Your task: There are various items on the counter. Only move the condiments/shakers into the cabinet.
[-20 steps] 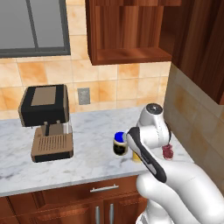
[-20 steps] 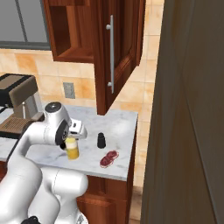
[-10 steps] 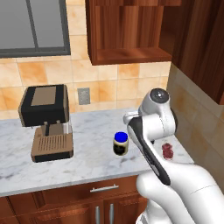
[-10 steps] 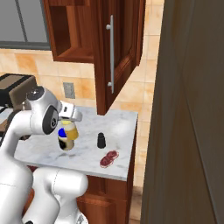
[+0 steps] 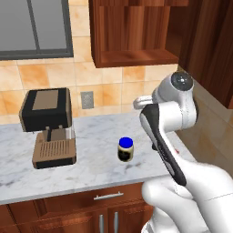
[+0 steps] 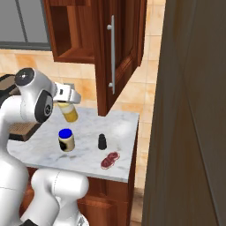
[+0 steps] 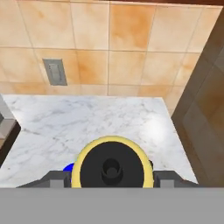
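In the hand view the gripper [image 7: 111, 178] is clamped on the yellow squeeze bottle [image 7: 112, 165]: its dark finger tips sit tight against either side of the bottle's round yellow shoulder, and the black nozzle points straight at the camera. The right base view shows the same grip from the side, the gripper [image 6: 67, 98] holding the bottle [image 6: 69, 113] in the air, its base clear of the desk [image 6: 88, 150] and hanging just under the white hand.

Below and slightly nearer than the lifted bottle, the blue-lidded jar [image 6: 66, 140] stands upright on the marbled stone; in the left base view the jar [image 5: 125, 149] stands alone in the middle of the desk [image 5: 86, 170], just left of the arm. A sliver of its blue lid [image 7: 68, 168] peeks out beside the bottle in the hand view. To the jar's right the small black shaker [image 6: 102, 141] stands upright, apart from it, and nearer the front edge lies the dark-red lumpy object [image 6: 110, 160].

At the far left of the desk sits a coffee machine [image 5: 49, 126]. Behind, on the tiled wall, is an outlet plate [image 7: 54, 71]. Above everything hangs the cabinet [image 6: 79, 31], its door [image 6: 115, 53] swung open, well above the held bottle.
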Robot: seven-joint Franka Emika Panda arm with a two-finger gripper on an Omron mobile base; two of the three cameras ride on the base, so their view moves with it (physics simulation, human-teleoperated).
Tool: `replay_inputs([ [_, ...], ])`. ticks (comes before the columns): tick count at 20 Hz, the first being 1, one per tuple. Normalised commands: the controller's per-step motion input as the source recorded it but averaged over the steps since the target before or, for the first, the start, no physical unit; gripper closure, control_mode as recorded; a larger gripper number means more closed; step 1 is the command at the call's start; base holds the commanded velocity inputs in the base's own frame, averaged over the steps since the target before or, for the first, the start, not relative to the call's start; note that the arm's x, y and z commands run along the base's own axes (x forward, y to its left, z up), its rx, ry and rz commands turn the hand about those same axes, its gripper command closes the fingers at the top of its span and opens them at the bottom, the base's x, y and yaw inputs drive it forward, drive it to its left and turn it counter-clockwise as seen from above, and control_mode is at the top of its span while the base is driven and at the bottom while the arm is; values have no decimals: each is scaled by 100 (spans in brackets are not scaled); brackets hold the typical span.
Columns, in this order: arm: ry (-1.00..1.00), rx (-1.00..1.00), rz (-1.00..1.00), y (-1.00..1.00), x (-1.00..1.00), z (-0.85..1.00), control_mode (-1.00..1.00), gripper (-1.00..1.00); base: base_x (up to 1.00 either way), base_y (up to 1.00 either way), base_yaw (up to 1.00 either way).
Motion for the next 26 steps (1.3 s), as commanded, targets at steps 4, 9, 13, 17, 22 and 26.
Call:
replay_inputs([
  [4, -2, -1, 7, -17, -4, 100, -100, 100, 0, 0, 0],
  [9, 0, -1, 9, -46, -22, 100, -100, 100, 0, 0, 0],
  [13, -4, -6, 5, -36, -13, 77, -100, 100, 0, 0, 0],
  [17, -25, -6, 0, -3, -11, 19, -100, 100, 0, 0, 0],
  [22, -25, 0, 0, 0, 0, 32, -100, 100, 0, 0, 0],
  [26, -22, 1, 0, 0, 0, 45, -100, 100, 0, 0, 0],
])
